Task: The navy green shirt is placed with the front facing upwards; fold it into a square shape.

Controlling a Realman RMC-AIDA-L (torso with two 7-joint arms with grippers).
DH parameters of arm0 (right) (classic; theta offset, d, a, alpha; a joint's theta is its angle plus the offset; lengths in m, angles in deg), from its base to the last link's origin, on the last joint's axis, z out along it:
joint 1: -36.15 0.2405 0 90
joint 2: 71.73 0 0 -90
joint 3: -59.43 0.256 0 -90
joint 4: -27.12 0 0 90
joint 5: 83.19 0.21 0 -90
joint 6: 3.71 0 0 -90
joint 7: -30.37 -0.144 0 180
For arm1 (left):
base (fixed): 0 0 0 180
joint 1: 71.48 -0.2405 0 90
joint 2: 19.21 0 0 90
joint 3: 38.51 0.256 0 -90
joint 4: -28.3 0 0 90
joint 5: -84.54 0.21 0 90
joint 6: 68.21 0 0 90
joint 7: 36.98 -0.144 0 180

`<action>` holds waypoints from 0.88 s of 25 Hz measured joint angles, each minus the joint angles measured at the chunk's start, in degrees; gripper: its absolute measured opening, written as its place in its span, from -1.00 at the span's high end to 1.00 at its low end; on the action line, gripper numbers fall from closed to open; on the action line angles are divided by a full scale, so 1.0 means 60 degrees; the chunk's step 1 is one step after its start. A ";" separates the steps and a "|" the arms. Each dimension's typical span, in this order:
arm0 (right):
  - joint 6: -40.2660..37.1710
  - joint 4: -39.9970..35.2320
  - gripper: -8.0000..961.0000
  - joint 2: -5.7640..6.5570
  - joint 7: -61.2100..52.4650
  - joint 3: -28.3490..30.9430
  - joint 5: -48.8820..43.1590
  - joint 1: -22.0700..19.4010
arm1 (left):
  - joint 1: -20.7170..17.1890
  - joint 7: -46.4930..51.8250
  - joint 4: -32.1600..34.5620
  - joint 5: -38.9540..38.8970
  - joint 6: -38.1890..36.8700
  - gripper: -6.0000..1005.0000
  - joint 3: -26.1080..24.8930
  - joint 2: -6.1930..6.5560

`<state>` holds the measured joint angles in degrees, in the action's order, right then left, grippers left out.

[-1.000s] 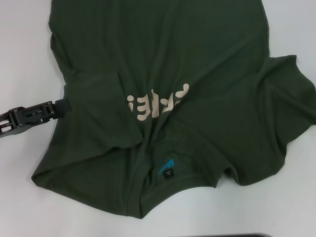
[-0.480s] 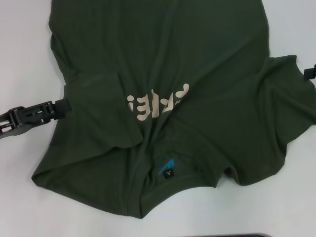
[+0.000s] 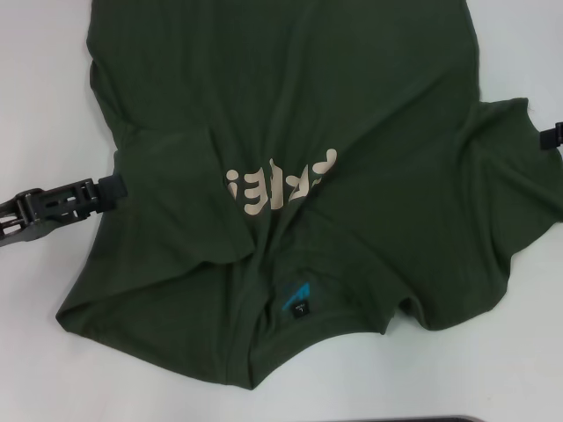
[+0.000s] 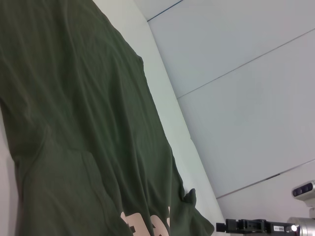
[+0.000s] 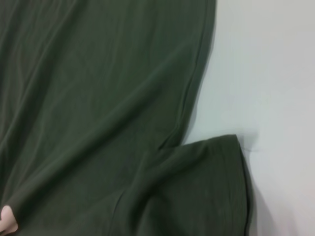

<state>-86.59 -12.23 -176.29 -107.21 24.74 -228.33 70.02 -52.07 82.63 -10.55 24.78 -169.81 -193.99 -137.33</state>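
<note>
A large dark olive-green cotton T-shirt (image 3: 299, 176) with beige chest lettering (image 3: 280, 185) lies spread on the white table (image 3: 44, 105); its left sleeve is folded inward. The black left gripper (image 3: 113, 187) is at that folded edge, the black right gripper (image 3: 552, 134) sits beside the opposite sleeve; I cannot tell whether the left one grips the shirt, the right one does not.

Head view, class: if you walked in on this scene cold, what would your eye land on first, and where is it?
The navy green shirt fills most of the white table, front up, with its left sleeve already folded in over the chest. Its beige lettering stands out mid-chest, and a small blue neck label sits at the collar nearest the robot. The left gripper is at the shirt's left edge, while the right gripper just peeks in beside the right sleeve.
</note>
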 joint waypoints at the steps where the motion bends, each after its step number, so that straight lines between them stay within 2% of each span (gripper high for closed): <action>1: 0.0062 0.0003 -0.81 -0.0025 0.0008 -0.0018 -0.0002 0.0011 | 0.0001 0.0001 0.0000 0.0000 0.0000 -0.31 0.0000 0.0000; 12: 0.0506 0.0010 -0.80 -0.0306 0.0019 -0.0245 -0.0010 0.0069 | 0.0001 0.0003 -0.0001 0.0000 0.0037 -0.31 0.0001 0.0000; 22: 0.0859 0.0019 -0.80 -0.0464 -0.0011 -0.0561 -0.0009 0.0096 | -0.0019 -0.0022 -0.0001 0.0000 0.0046 -0.31 0.0001 -0.0011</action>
<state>-81.44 -12.11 -179.08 -107.27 21.37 -228.38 70.60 -52.18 82.50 -10.55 24.78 -169.53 -193.99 -137.40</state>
